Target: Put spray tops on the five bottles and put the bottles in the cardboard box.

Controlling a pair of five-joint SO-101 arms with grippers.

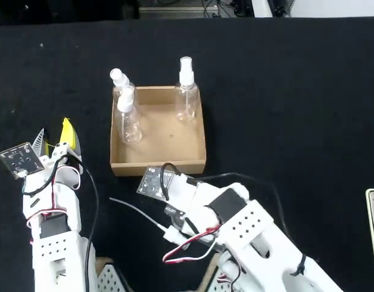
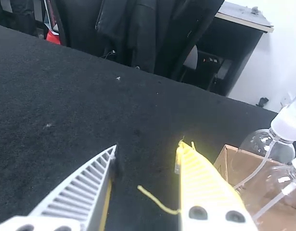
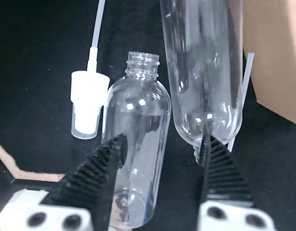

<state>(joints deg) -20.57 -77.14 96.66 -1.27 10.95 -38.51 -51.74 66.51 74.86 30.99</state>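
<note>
Standing in the cardboard box (image 1: 174, 163) are 3 capped bottles (image 1: 131, 125): 2 by its left wall, 1 at its far right corner. The right gripper (image 3: 162, 144), jaws part open, hangs over 2 uncapped bottles (image 3: 138, 144) lying on the table (image 2: 66, 96) beside a loose spray top (image 3: 87, 108). The left gripper (image 2: 148, 147), part open and empty, sits near the table's left edge.

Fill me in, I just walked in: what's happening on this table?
Spray bottles are being capped and boxed. Three capped bottles are in the cardboard box. The right gripper hangs open over an uncapped bottle lying on the table, a loose spray top beside it and a second bottle lying close by. The left gripper is open and empty, beside the box.
</note>
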